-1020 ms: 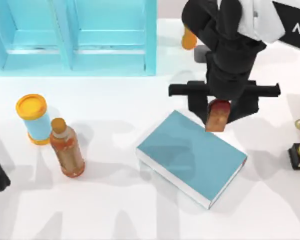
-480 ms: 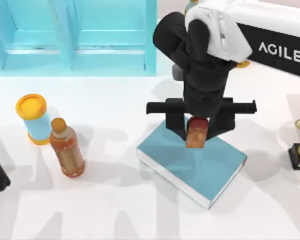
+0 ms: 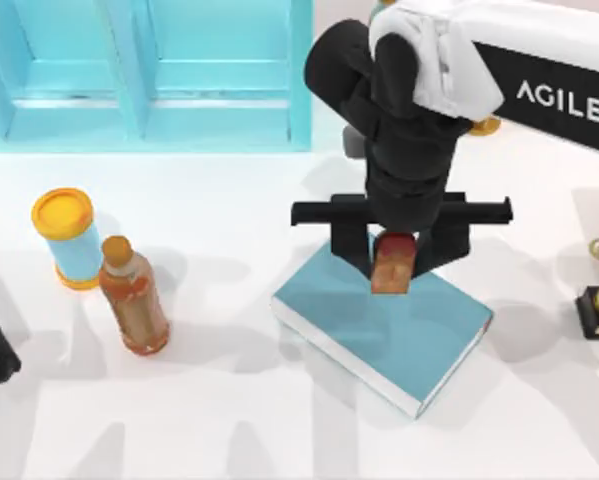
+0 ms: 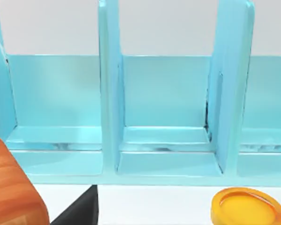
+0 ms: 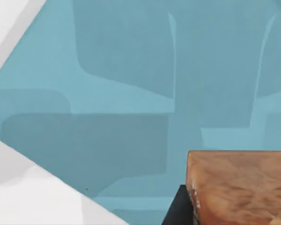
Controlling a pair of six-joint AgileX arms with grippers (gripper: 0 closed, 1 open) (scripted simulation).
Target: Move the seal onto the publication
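The right pincer [image 3: 393,262] holds the seal [image 3: 393,264] clamped upright above the far part of the book [image 3: 399,325], base facing the cover for a flat set-down, while the left arm sits parked at the tabletop's left edge.

A white table [image 3: 229,420] is crossed by soft grey shadows. At its far left, a light blue cabinet [image 3: 144,75] with open compartments is set against a pale wall [image 4: 168,26].
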